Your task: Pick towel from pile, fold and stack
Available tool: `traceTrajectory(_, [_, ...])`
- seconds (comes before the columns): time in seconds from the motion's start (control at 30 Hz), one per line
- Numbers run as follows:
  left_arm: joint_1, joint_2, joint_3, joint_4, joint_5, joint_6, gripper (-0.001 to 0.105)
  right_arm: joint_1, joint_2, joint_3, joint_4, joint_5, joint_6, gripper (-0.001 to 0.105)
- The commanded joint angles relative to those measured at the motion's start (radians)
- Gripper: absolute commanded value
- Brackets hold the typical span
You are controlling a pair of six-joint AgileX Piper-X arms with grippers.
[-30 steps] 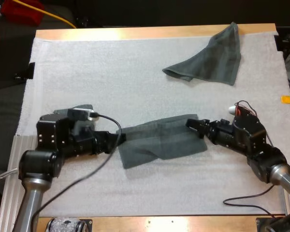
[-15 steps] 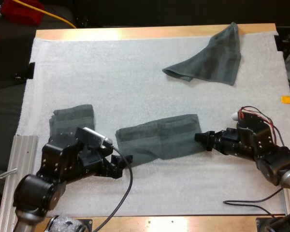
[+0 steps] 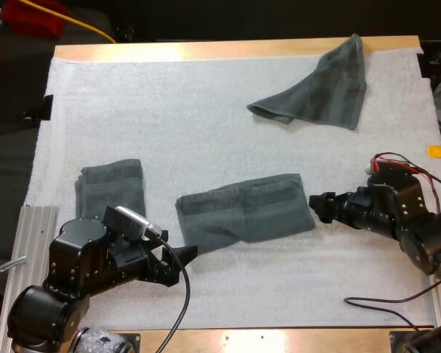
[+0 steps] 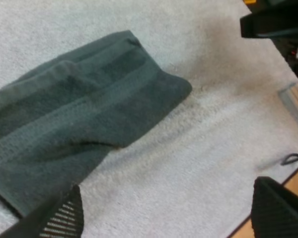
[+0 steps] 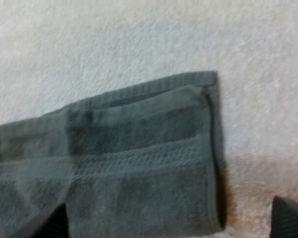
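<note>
A dark grey-green towel (image 3: 242, 209) lies folded lengthwise on the mat's middle, flat, with its left end bulging toward the front. My left gripper (image 3: 185, 265) is open, in front of and just left of that end. In the left wrist view its fingers (image 4: 64, 218) stand wide apart short of the towel (image 4: 79, 124). My right gripper (image 3: 317, 208) is open just off the towel's right edge. Its fingers (image 5: 290, 218) are raised beside the towel's end (image 5: 129, 158) without touching. A crumpled towel (image 3: 320, 88) lies at the back right. A folded stack (image 3: 110, 187) sits at the left.
The white mat (image 3: 206, 118) covers most of the wooden table (image 3: 206, 50). An aluminium rail (image 3: 29, 235) runs along the near left side. A black cable (image 3: 382, 301) lies on the mat near the right arm.
Both grippers have let go of the middle towel and drawn back, the left toward the front left, the right to the right. The towel now lies flat and folded.
</note>
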Motion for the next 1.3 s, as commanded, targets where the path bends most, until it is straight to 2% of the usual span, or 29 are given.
traceTrajectory(0.0, [-0.002, -0.005, -0.007, 0.009, 0.010, -0.009, 0.068, -0.021, -0.006, -0.010, 0.008, -0.005, -0.021, 0.078])
traceTrajectory(0.2, [-0.002, -0.005, -0.007, 0.027, 0.013, -0.009, 0.068, -0.137, -0.004, -0.010, 0.017, -0.120, -0.053, 0.078])
traceTrajectory(0.47, [-0.002, -0.005, -0.007, 0.029, 0.020, -0.009, 0.068, -0.268, 0.039, -0.010, 0.050, -0.238, -0.161, 0.078])
traceTrajectory(0.8, [-0.002, -0.005, -0.007, 0.034, 0.020, -0.009, 0.068, -0.283, 0.201, -0.010, 0.017, -0.390, -0.208, 0.078])
traceTrajectory(1.27, [-0.002, -0.005, -0.007, 0.088, 0.020, -0.002, 0.068, -0.283, 0.458, -0.010, -0.197, -0.566, -0.165, 0.078])
